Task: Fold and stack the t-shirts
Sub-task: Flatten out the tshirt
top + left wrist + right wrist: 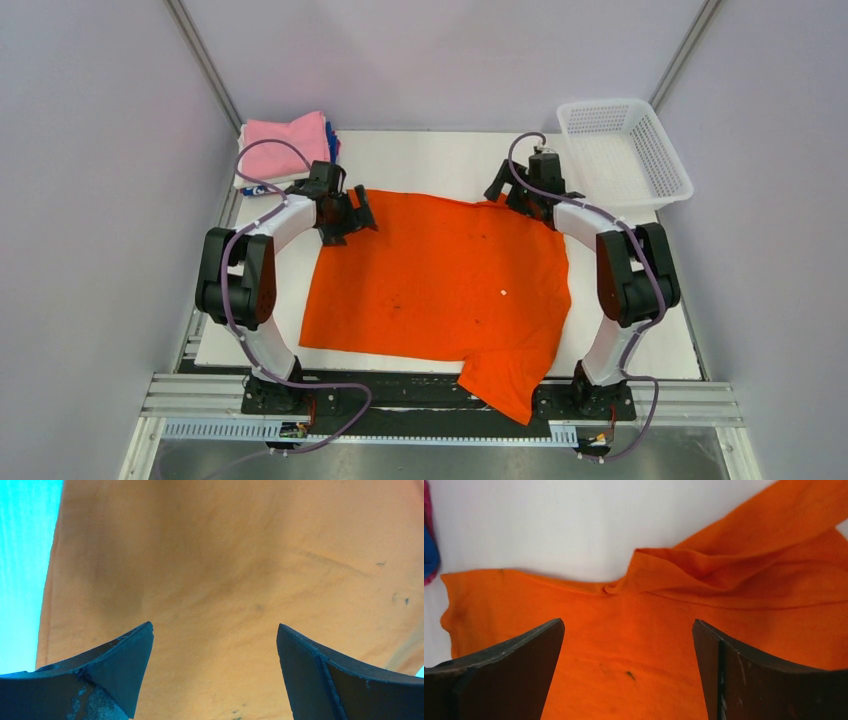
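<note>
A bright orange t-shirt [440,280] lies spread flat on the white table, one sleeve hanging over the near edge. Its cloth fills the left wrist view [225,580], and in the right wrist view a folded sleeve [744,565] bunches at its far edge. My left gripper [358,213] hovers open over the shirt's far left corner, nothing between its fingers [122,660]. My right gripper [508,196] stands open over the far right edge, its fingers [524,665] empty. A stack of folded t-shirts [288,140], pink on top with blue and white below, sits at the far left.
A white plastic mesh basket [625,150] stands at the far right corner, partly off the table. Bare white table [430,160] shows between the stack and the basket. Grey walls close in on three sides.
</note>
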Controlling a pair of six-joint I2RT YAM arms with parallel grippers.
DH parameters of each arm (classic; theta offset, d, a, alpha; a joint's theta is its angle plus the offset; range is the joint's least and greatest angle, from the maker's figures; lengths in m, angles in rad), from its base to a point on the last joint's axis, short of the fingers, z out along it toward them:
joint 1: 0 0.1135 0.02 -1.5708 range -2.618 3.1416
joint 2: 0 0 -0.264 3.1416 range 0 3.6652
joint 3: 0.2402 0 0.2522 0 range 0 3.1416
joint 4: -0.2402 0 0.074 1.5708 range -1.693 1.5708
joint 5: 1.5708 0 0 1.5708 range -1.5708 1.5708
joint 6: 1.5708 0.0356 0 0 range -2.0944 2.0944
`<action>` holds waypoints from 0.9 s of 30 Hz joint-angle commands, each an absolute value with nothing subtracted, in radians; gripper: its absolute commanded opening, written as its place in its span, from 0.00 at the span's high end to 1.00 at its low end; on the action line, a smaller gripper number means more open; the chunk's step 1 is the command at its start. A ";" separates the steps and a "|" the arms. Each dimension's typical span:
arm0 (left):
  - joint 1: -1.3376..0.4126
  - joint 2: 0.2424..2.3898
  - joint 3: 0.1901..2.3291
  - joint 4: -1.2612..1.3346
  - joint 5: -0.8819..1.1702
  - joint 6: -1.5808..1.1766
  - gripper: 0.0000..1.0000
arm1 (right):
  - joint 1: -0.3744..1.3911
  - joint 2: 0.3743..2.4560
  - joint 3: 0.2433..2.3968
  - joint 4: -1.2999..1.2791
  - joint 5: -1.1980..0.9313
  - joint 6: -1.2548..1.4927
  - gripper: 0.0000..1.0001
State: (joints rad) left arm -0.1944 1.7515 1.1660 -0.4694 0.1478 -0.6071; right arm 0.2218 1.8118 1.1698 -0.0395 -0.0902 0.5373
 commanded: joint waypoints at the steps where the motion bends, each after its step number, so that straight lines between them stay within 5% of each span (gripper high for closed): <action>1: -0.192 1.747 1.173 -0.425 0.195 -0.590 0.00 | 0.224 1.832 1.150 -0.049 -0.108 0.558 0.00; 12: -0.190 1.813 1.149 -0.478 0.129 -0.566 0.00 | 0.224 2.107 1.411 -0.012 -0.054 0.570 0.00; 27: -0.190 1.781 1.120 -0.459 0.127 -0.591 0.00 | 0.230 2.509 2.061 0.061 -0.054 0.479 0.00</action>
